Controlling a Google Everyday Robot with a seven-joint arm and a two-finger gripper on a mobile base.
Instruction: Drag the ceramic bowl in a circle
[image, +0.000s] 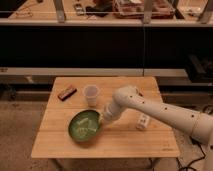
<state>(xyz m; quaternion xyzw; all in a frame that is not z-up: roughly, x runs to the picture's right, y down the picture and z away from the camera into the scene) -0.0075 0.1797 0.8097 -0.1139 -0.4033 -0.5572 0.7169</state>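
On the pale wooden table, the gripper meets the right rim of the round glazed ceramic bowl; its hold cannot be told.

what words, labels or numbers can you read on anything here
No text can be read.
brown bar: wrapper print too blurred to read.
white packet: markings too blurred to read.
ceramic bowl and plastic cup: no lettering visible.
hand, at the bowl's right rim: no label visible.
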